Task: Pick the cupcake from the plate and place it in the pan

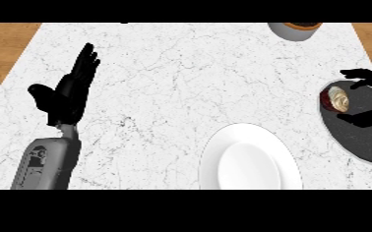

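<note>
Cupcake, cream-topped with a dark red wrapper, sits at the left part of the dark grey round pan, which is cut off by the right edge of the view. It lies on its side or tilted; cannot tell which.

Right robot hand: only black fingers show, entering from the right edge. One set lies above the cupcake, another part shows below it at the pan's surface. The fingers bracket the cupcake closely; whether they touch or clasp it, cannot tell.

White round plate stands on the white marbled table, just left of the pan, at the lower edge of the view.

Grey bowl with brown contents at the table's far right edge, partly cut off.

Left robot hand: at the left side, well apart from the plate, fingers straight and pointing up, thumb spread, holding nothing. Grey forearm below it.

Brown wooden surface shows beyond the table's left side.
</note>
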